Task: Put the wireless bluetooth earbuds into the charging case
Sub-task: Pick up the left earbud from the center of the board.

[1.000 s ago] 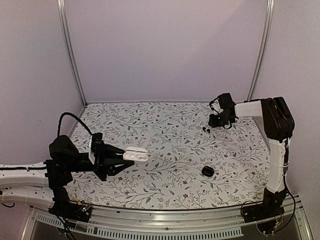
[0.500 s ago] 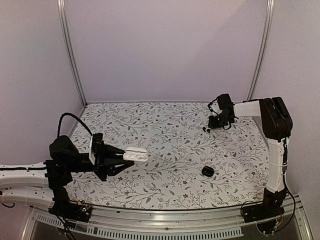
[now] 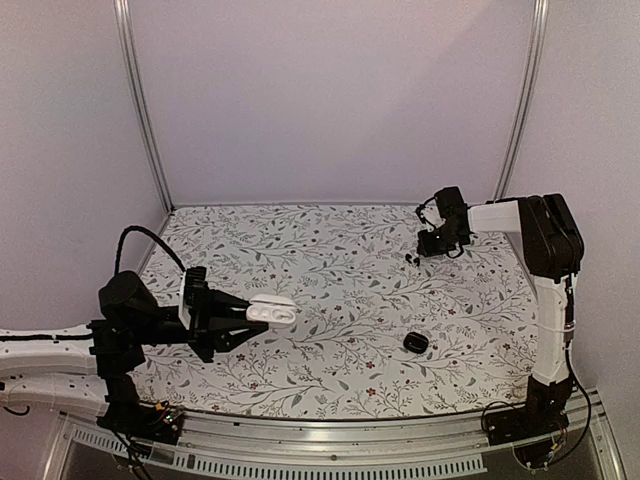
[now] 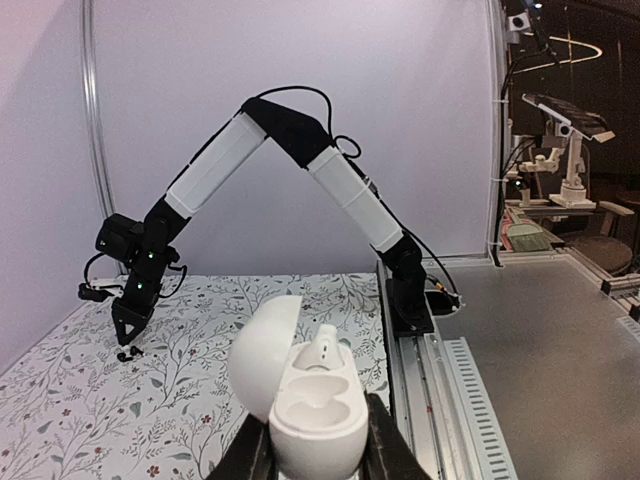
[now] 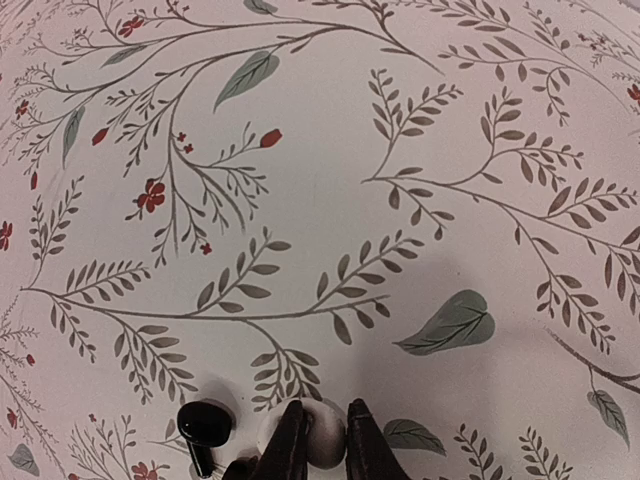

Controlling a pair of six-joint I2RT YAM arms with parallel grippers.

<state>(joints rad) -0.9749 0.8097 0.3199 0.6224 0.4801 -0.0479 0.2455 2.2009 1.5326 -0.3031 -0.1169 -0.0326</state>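
Observation:
My left gripper [image 4: 318,448] is shut on the white charging case [image 4: 322,425], held up off the table with its lid [image 4: 262,350] swung open. One white earbud [image 4: 323,350] sits in the far socket and the near socket is bare. At the far right of the table my right gripper [image 5: 325,408] points down, its two fingertips pressed on either side of a white earbud [image 5: 326,440] that lies on the cloth. A black earbud [image 5: 203,425] lies just left of it, apart from the fingers. From above, the case [image 3: 272,310] and the right gripper [image 3: 420,252] are far apart.
A black rounded case [image 3: 415,342] lies closed on the floral cloth near the right front. The right arm [image 4: 300,150] arches over the table's right side. Metal frame posts [image 3: 140,110] stand at the back corners.
The right gripper's fingers have closed in onto the white earbud, with the hand shifting very slightly. The left arm and the case have not moved.

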